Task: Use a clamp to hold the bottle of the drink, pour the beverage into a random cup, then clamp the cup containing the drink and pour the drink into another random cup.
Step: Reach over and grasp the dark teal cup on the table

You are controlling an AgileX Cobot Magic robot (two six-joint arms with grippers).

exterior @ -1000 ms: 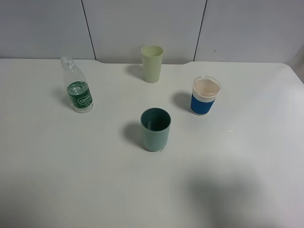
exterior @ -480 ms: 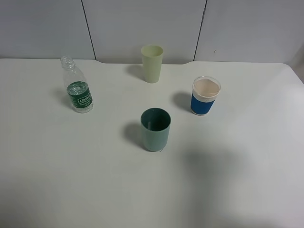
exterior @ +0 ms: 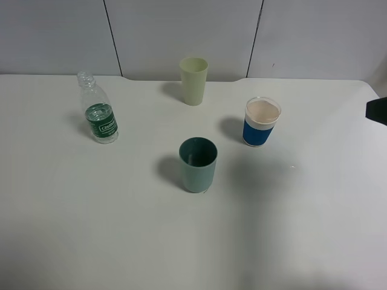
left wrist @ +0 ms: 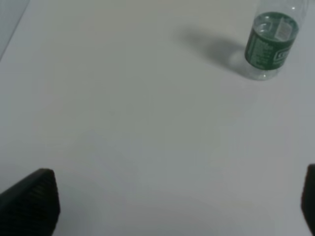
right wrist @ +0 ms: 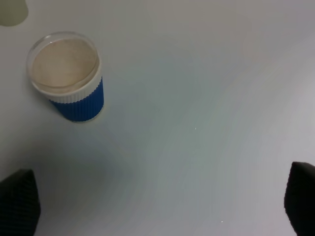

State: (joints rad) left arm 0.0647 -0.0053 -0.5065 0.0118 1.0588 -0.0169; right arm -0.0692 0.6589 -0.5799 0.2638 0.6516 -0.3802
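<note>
Pre-grasp; bottle (exterior: 100,118) untouched, far left on surface (exterior: 121,229). Left jaws, right jaws both spread, empty. Next: right jaws move in over table

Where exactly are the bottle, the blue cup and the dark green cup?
bottle (exterior: 103,124): high camera view, on its green label.
blue cup (right wrist: 78,104): right wrist view, on its blue ribbed sleeve.
dark green cup (exterior: 198,175): high camera view, on its outer wall.

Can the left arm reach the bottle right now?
Probably yes: the left gripper is open, the bottle stands upright ahead of it, and only bare table lies between them.
</note>
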